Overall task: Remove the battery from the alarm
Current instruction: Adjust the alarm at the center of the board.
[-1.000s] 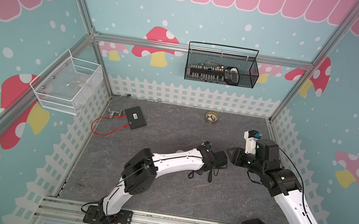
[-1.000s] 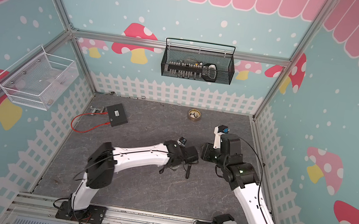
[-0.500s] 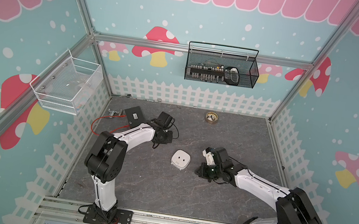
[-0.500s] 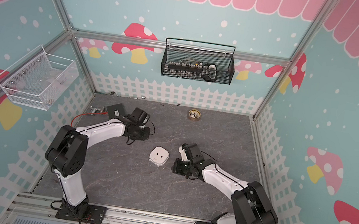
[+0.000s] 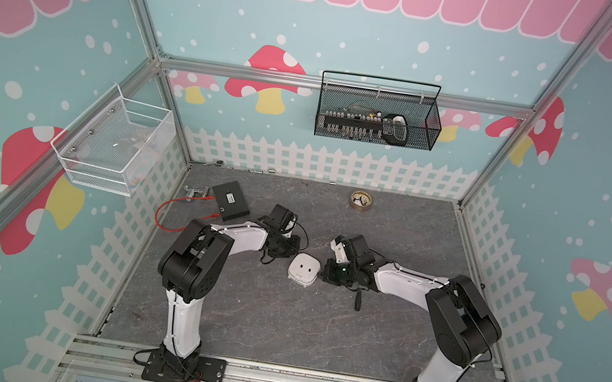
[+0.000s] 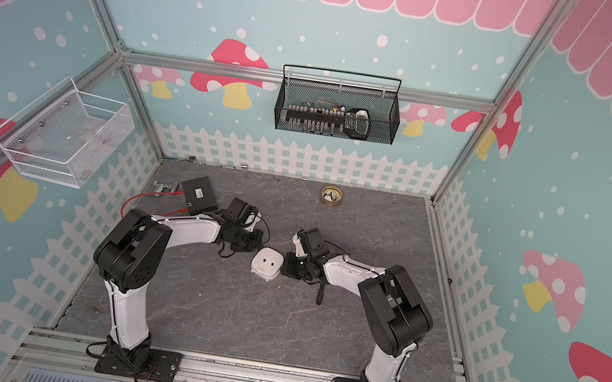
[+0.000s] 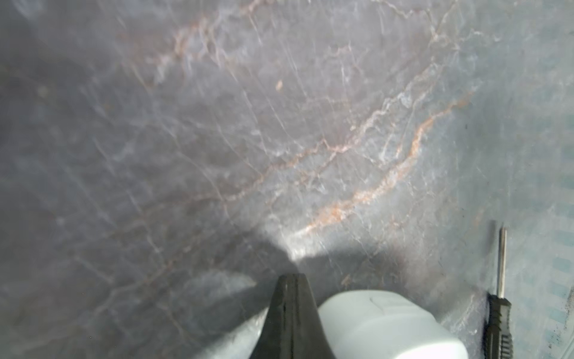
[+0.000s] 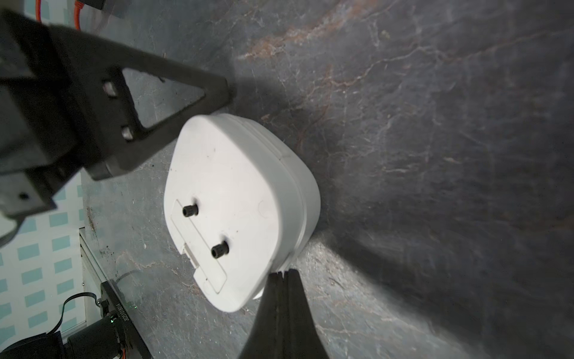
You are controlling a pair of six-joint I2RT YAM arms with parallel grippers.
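**A:** How do the claws stand?

**B:** The left claw point(image 7: 292, 278) is pinched shut on nothing. Its black tips sit just beside the small white rounded-square plastic alarm point(image 8: 236, 205). The right claw point(image 8: 281, 274) is closed and empty too, with its tip at the opposite rim, touching or nearly so.

**A:** What has just changed?

**B:** Half a second ago the left claw was up by the flat black box point(image 5: 231, 202), well apart from the alarm. Now both have come in and flank the alarm on the grey marbled tabletop point(image 5: 272, 340).

**A:** And the battery?

**B:** Not visible. The alarm lies face down, its plain back up, with two small black knobs showing. The rectangular compartment cover point(image 8: 202, 248) looks to be in place, so I judge the battery is still inside.

**A:** What does that mean for the job?

**B:** A bracing step, I reckon. Shut tips can steady or nudge the case but cannot pick anything out, so the cover has to come off first. The slim black-handled screwdriver point(image 7: 499, 320) lies near the alarm, untouched.
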